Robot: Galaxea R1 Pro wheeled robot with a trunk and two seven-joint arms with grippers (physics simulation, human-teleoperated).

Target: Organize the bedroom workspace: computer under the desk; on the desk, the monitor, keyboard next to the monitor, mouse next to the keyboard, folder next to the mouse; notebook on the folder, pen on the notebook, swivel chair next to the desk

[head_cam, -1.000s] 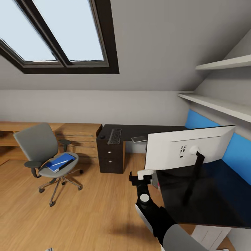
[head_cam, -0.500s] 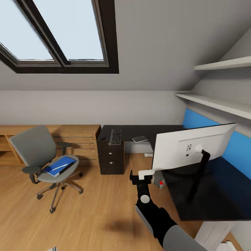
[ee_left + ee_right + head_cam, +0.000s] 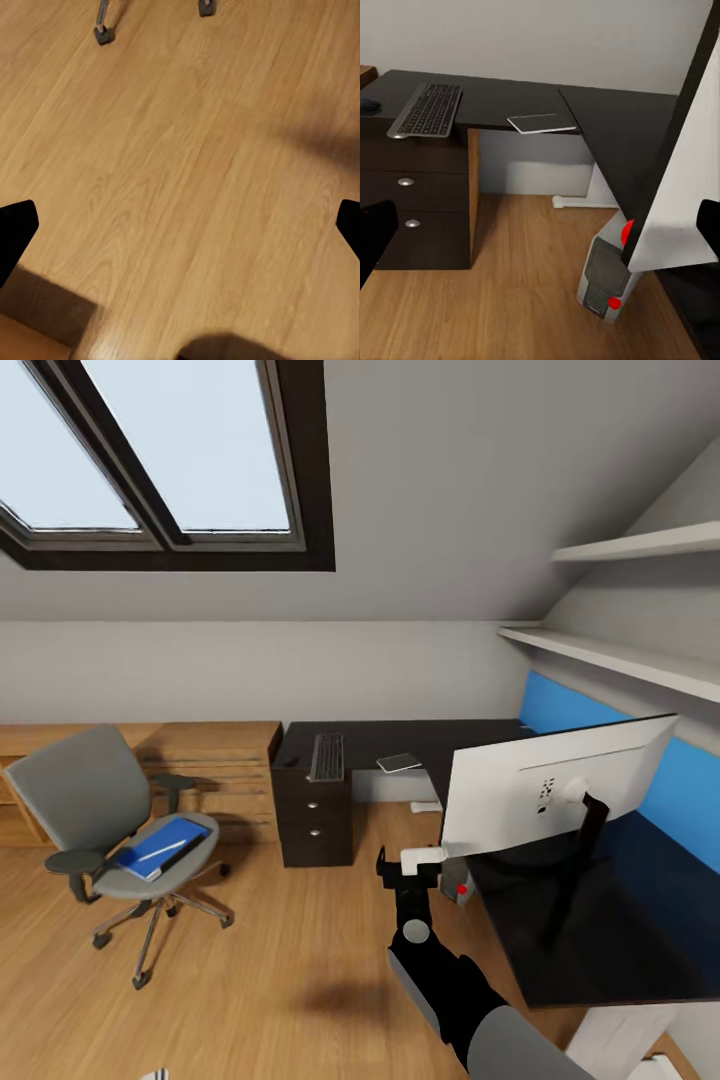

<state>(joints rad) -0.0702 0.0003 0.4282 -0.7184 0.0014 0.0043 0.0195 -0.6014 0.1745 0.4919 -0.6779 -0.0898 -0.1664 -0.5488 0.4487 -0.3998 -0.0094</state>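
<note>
Spanning the far wall and the right side of the room, the desk is an L-shaped glossy black top with a black drawer unit under its left end. On its near right stretch stands the monitor, white back toward the head camera, its lower left corner hanging past the desk edge. Well to the left on the wooden floor stands the swivel chair, apart from the desk and in front of a light wooden dresser. Under the desk, below the monitor's corner, the computer sits on the floor, grey front with a red spot. The keyboard lies on the far stretch above the drawers, with the mouse just to its left by the desk end. The folder lies on the chair seat, and the pen rests across it. The notebook lies flat on the desk right of the keyboard. The right gripper reaches toward the monitor's lower left corner, fingers spread wide; I cannot tell whether it touches the screen. The left gripper points at bare floor, its fingers likewise far apart, with nothing between them.
</note>
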